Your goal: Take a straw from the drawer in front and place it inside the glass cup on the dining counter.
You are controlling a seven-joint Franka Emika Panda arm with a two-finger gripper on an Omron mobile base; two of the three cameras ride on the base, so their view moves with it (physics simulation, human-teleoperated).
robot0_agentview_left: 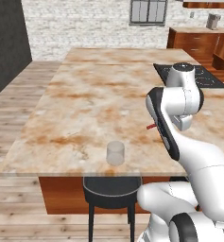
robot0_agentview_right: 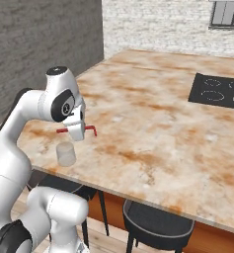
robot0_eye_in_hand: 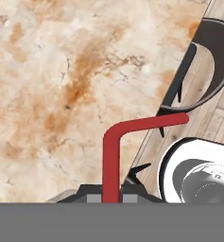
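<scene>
Bent red straw (robot0_eye_in_hand: 114,156) rides in the gripper (robot0_eye_in_hand: 111,197) above the dining counter (robot0_agentview_left: 85,104), its elbow pointing toward 2 o'clock in the hand view.

It looks light, thin and likely slippery, so a hold on the long straight leg seems best; the fingers are closed on that leg. The glass cup (robot0_agentview_right: 66,154) stands near the counter's edge, just below the hand. The fingertips are cut off by the frame bottom, and the cup's clear rim is faint in the base views.

Black cooktop (robot0_agentview_left: 191,75) set in the far side of the top ahead of me. Dark round stool (robot0_agentview_left: 112,191) tucked under the near edge, second stool (robot0_agentview_right: 158,222) beside it. Window (robot0_agentview_left: 148,12) on white brick wall (robot0_agentview_left: 75,23).
</scene>
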